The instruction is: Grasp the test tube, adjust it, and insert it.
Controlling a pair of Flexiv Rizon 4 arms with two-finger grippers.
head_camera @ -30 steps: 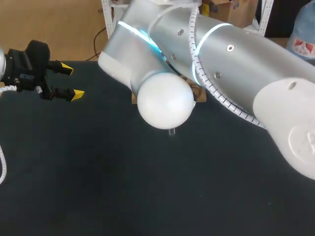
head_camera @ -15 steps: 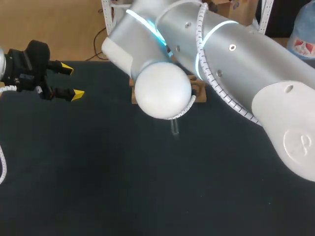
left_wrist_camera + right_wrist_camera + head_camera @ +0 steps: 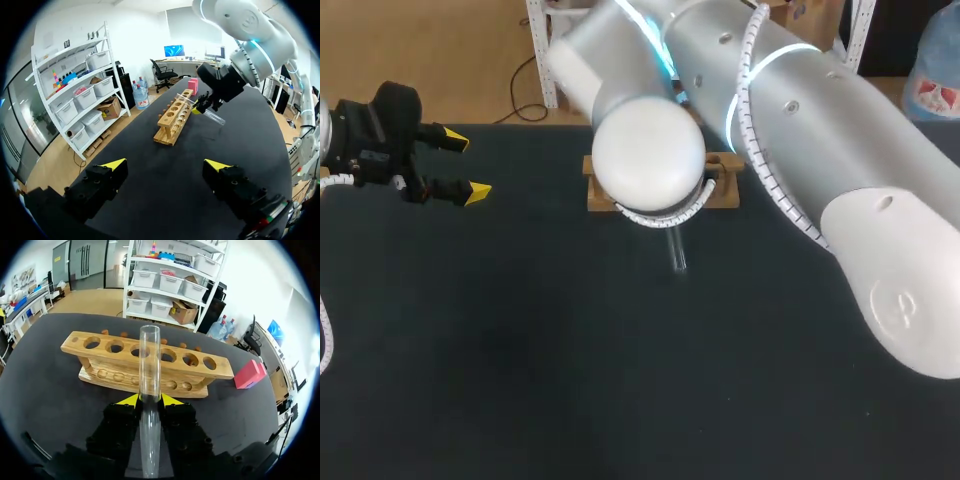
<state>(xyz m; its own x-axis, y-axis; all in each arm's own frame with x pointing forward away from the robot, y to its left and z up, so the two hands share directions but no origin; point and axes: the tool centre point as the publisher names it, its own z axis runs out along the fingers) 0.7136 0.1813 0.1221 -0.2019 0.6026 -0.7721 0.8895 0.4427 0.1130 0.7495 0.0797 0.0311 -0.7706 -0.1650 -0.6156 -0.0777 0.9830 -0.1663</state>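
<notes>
Table first, a broad dark matte surface filling the head view, and the whole scene plays out on it. Across the top comes the big silver-and-white right arm, in from the right edge and reaching past the middle, its round white joint sitting over the near side of the rack. That light wooden test-tube rack stands on the table's far side, a long bar with a row of round holes along the top and a matching lower bar beneath.

Over on the left, the left arm's black end effector hangs above the table's left edge, well apart from the rack. Its yellow-tipped fingers are spread wide, with nothing between them.

Now the action: the right end effector is clamped on the clear glass test tube, a yellow tip pressing on either side of it. In the right wrist view the tube runs straight out ahead of the fingers, its open mouth lined up against the middle holes of the rack. From the left wrist view the tube sits tilted, just beside the rack's long side. In the head view only its lower end pokes out from under the white joint, on the near side of the rack.

Past the rack's far end, a small pink block rests on the table.
</notes>
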